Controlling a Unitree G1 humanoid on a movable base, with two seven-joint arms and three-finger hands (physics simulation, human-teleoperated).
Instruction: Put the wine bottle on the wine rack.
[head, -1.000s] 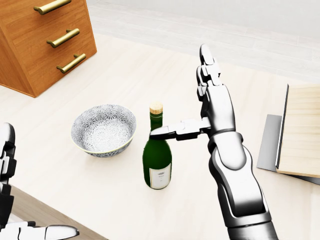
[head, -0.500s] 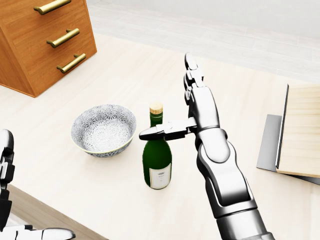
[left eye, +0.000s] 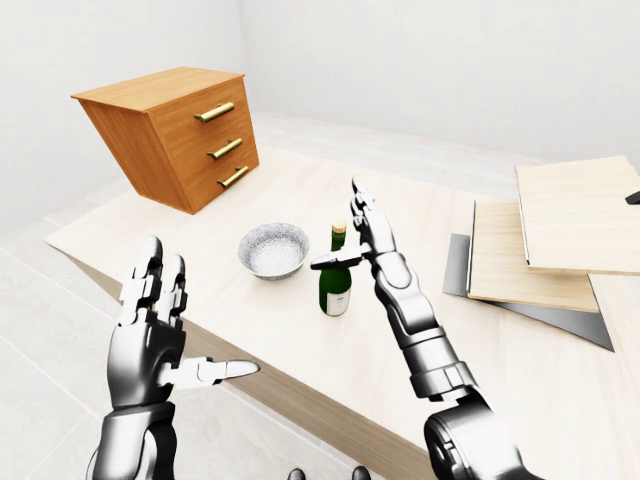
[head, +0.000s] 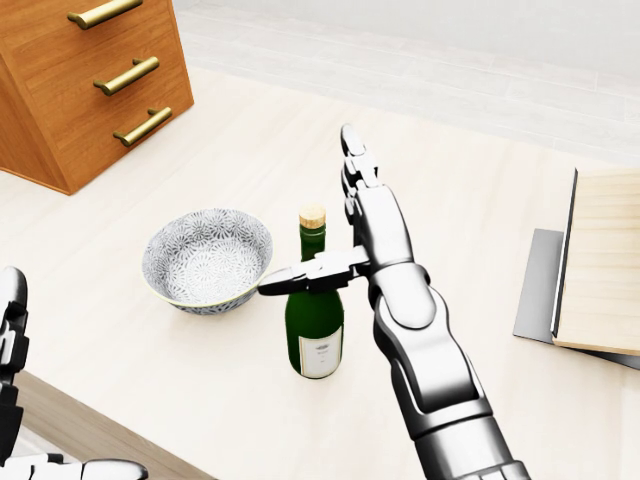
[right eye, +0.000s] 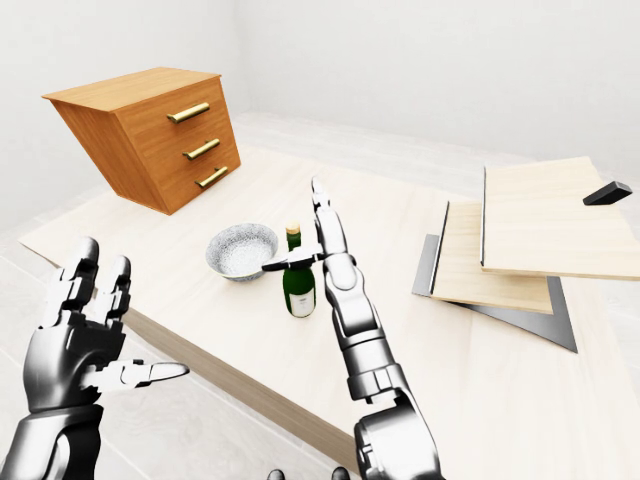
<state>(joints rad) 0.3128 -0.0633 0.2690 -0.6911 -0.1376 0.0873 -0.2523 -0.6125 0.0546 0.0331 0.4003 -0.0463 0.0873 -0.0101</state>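
Leftward since before, the open right hand (head: 335, 225) crosses its thumb over the glossy green wine bottle (head: 313, 318), gripping nothing.

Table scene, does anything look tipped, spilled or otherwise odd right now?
The wooden drawer chest doesn't look odd: it stands square on the table. The wine bottle stands upright and corked, and the patterned bowl sits level. Nothing is spilled.

A patterned bowl (head: 208, 260) sits near a wooden drawer chest (head: 70, 85).
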